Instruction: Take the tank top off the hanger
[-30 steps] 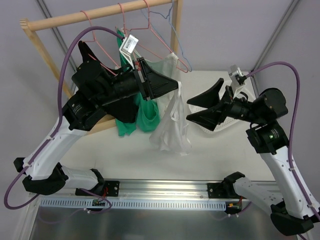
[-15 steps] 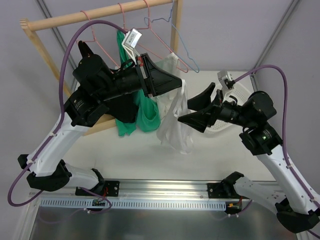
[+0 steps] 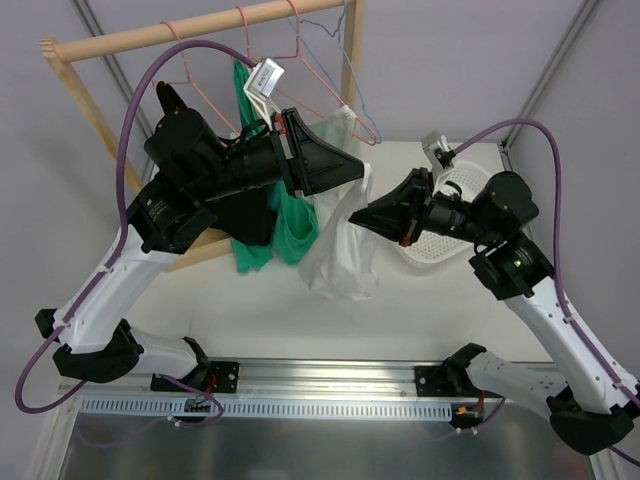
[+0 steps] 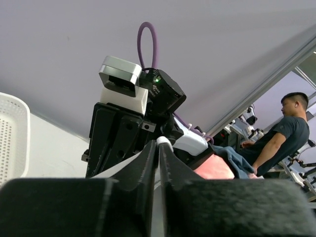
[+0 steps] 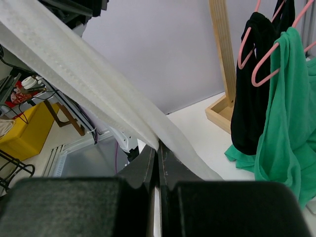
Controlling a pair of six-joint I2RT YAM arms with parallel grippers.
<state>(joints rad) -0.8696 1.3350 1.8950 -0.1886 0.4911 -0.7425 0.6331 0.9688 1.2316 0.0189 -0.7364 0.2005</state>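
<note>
Left gripper [image 3: 356, 172] clamped on white tank top [image 3: 340, 255] strap; right gripper [image 3: 362, 216] pinched shut on fabric just below. Garment hangs over table [image 3: 250, 300] middle, toward far edge.

A pale wooden clothes rail [image 3: 200, 28] crosses above the white table [image 3: 230, 300], from ten to twelve o'clock. Beneath it hang, left to right, a black garment [image 3: 252, 215], a green garment [image 3: 296, 222] and the white fabric tank top [image 3: 340, 255]. A white perforated plastic basket [image 3: 455, 245] sits on the table at three o'clock from the tank top. The left gripper [image 3: 358, 172] meets the top from ten o'clock. The right gripper [image 3: 358, 217] meets it from three, just below.
</note>
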